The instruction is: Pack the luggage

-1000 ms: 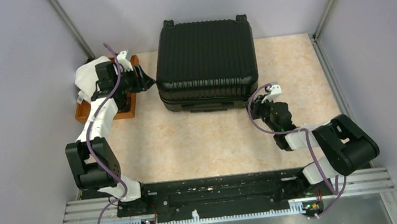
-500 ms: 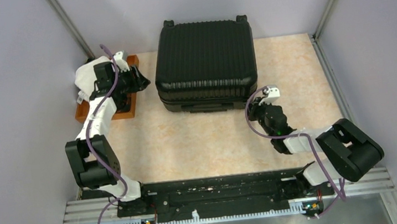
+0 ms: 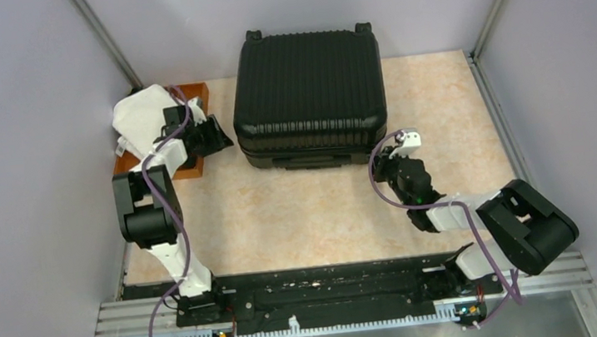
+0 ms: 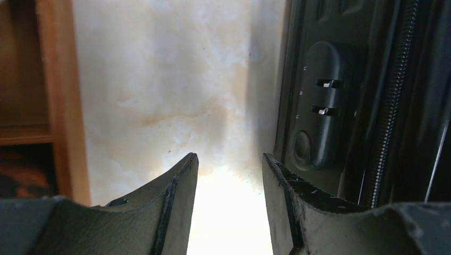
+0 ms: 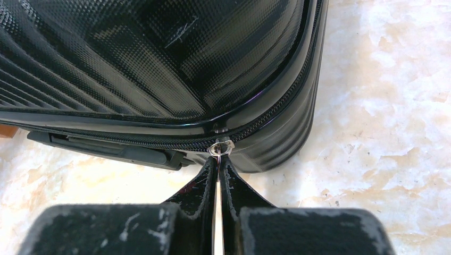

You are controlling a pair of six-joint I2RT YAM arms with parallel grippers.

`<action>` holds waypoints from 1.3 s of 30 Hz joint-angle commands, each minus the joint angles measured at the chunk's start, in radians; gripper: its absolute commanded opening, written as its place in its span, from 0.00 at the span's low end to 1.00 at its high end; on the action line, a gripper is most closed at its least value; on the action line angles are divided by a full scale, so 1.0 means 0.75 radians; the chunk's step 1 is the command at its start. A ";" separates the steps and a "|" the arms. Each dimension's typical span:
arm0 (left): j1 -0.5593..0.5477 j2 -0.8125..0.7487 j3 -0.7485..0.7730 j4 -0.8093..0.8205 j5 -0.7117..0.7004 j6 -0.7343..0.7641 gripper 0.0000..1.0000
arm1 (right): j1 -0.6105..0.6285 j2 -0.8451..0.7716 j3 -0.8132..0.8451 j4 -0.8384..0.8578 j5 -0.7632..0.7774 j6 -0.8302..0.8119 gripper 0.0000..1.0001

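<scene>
Treat the suitcase at the back of the table as likely heavy, stiff, slick; work by the zipper pull clamped in the right gripper, left gripper parted, empty alongside.

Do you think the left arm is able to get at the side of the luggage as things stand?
Probably yes: the left claw hangs open right beside the luggage, only bare table between them; the wooden tray lies on its other side.
</scene>
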State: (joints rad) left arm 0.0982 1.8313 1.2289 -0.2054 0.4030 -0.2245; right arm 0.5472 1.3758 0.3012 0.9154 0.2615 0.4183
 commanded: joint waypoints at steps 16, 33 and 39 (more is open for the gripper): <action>-0.289 0.038 -0.050 0.232 0.145 -0.033 0.52 | 0.256 -0.042 0.082 0.048 0.087 -0.181 0.00; -0.398 -0.214 -0.285 0.264 0.204 -0.036 0.45 | 0.583 0.312 0.414 0.078 0.087 -0.259 0.00; -0.420 -0.302 -0.388 0.258 0.208 -0.013 0.43 | 0.702 0.442 0.538 0.067 0.034 -0.263 0.00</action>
State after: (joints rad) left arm -0.1616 1.6958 0.9672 -0.0887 0.3943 -0.2150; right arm 1.0058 1.6699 0.6079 0.8726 0.3794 0.2283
